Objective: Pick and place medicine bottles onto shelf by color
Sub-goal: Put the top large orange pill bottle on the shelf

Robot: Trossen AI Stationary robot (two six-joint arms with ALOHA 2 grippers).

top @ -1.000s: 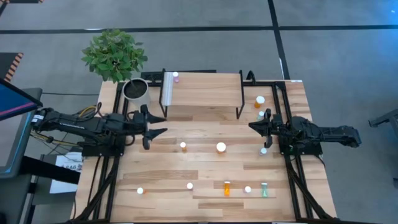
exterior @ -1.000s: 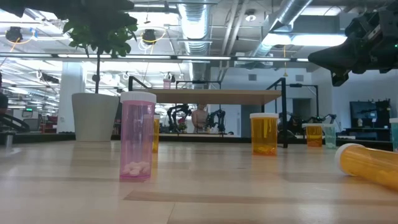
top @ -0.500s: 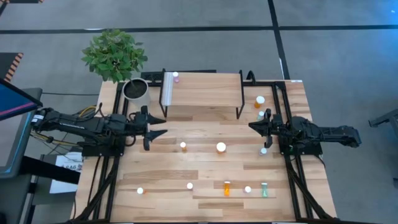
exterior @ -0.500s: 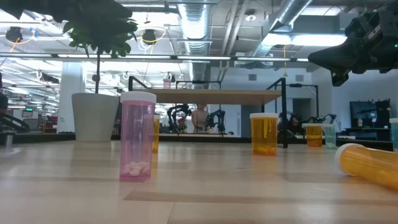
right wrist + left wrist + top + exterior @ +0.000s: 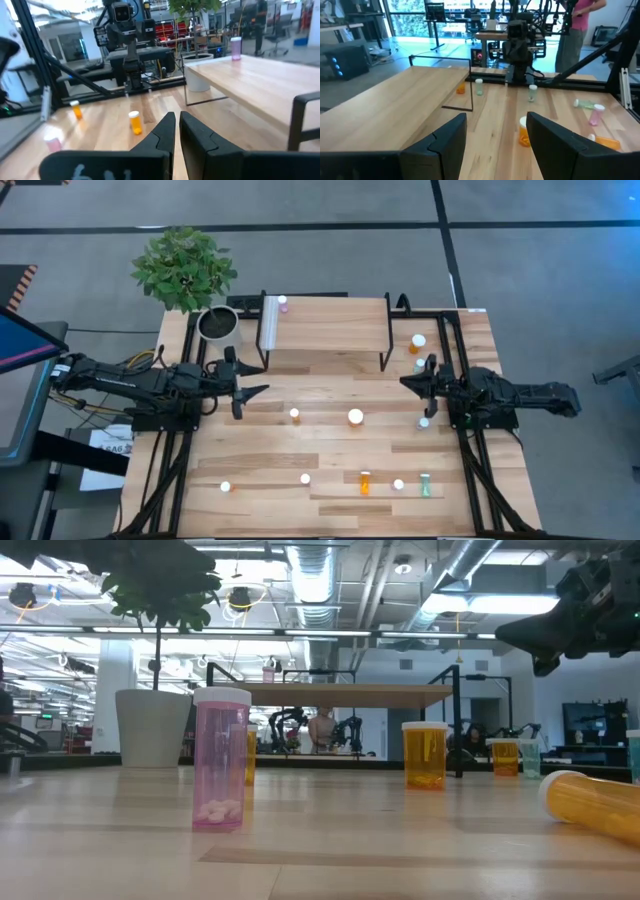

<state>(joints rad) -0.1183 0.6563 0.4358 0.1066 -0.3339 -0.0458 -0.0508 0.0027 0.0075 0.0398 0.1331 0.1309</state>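
- The shelf (image 5: 325, 330) stood at the table's (image 5: 260, 445) back edge, one bottle (image 5: 283, 302) on its left corner.
- A plant pot (image 5: 218, 325) sat left of it.
- The other bottles (image 5: 355, 417) were scattered in front and right.

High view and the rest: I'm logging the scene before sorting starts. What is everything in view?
table: one, light wood, under everything.
shelf: one, light wood top on a black frame, back middle of the table.
bottle on shelf: one, pink, back left corner.
bottles on table: ten, white caps, orange, pink or green, spread over the middle, front and right; two lie flat at the front right.
plant pot: one, grey-white with a green plant, back left.
left gripper: open, left of the shelf.
right gripper: shut, right of the shelf.
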